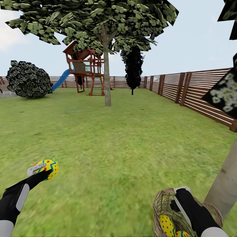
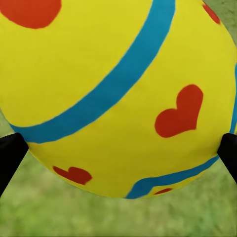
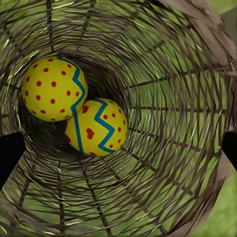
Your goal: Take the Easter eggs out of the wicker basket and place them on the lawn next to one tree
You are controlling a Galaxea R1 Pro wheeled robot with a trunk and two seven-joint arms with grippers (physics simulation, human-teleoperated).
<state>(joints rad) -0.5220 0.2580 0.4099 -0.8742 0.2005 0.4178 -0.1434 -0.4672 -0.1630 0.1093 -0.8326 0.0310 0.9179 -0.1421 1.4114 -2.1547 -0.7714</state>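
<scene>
My left gripper (image 1: 44,170) is shut on one yellow Easter egg (image 1: 49,168) with blue bands and red marks, held low over the lawn (image 1: 115,141) at the near left. In the left wrist view that egg (image 2: 113,94) sits between the two black fingertips (image 2: 9,154). The brown wicker basket (image 1: 163,205) is at the near right, and my right gripper (image 1: 176,200) reaches into its mouth, open. Two more eggs (image 3: 53,89) (image 3: 96,127) lie at the basket's bottom, touching each other, beyond the fingers. The tree's pale trunk (image 1: 225,184) rises right beside the basket.
A taller tree with lighter leaves (image 1: 107,79) stands mid-lawn. Behind it are a wooden playset (image 1: 85,67) with a blue slide, a black columnar tree (image 1: 133,69) and a dark bush (image 1: 28,80). A slatted brown fence (image 1: 197,92) runs along the right and back. Open grass lies ahead.
</scene>
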